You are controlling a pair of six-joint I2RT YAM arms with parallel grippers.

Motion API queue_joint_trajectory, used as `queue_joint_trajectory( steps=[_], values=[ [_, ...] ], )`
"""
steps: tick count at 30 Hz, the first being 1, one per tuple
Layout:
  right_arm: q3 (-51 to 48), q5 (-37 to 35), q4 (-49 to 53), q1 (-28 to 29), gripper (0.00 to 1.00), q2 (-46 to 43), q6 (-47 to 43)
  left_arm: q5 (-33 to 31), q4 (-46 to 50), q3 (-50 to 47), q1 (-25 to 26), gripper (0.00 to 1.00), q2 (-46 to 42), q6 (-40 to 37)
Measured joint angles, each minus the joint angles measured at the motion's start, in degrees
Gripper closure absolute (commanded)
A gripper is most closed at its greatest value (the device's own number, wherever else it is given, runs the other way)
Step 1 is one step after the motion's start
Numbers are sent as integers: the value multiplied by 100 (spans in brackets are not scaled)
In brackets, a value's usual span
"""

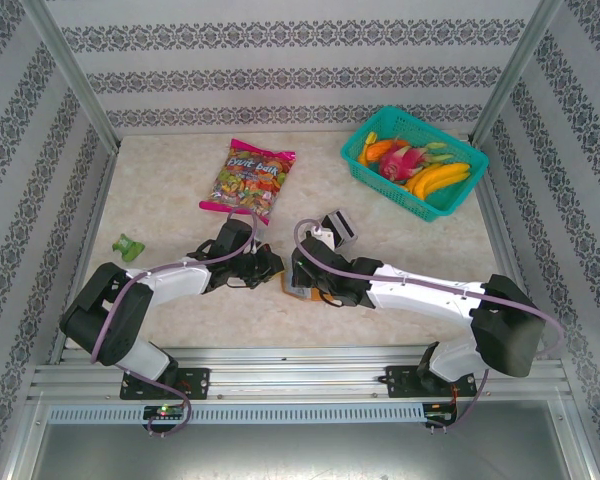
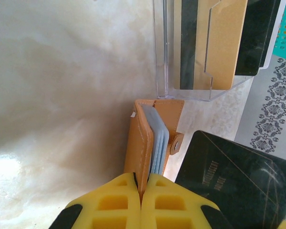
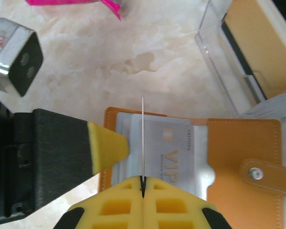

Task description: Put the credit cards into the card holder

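The orange-brown card holder lies open on the table, with a silver VIP card in a clear inner pocket. My left gripper is shut on the card holder's cover edge, holding that flap up. My right gripper is shut on a thin credit card, seen edge-on above the pockets. In the left wrist view this card shows a black face. In the top view the two grippers, left and right, meet over the holder.
A clear slotted tray just beyond the holder has a tan card and a black card in it. Farther back lie a snack bag and a teal basket of fruit. A small green item sits at the left.
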State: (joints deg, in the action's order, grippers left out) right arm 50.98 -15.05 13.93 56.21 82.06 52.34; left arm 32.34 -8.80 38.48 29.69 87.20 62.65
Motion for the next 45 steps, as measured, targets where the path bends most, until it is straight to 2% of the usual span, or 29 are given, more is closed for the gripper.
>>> queue_joint_trajectory(
  steps=[7,18,27,45],
  values=[
    [28,-271,332,59,100,-42,-20,-26,-9,-33,0,96,-42,4],
    [-15,-20,-326,59,100,-188,7,-48,-28,-42,0,96,-42,68],
    [-15,35,-424,133,100,129,50,-55,-90,-92,0,96,-42,107],
    [192,-809,815,181,100,210,-61,-133,-83,-114,0,96,-46,103]
  ],
)
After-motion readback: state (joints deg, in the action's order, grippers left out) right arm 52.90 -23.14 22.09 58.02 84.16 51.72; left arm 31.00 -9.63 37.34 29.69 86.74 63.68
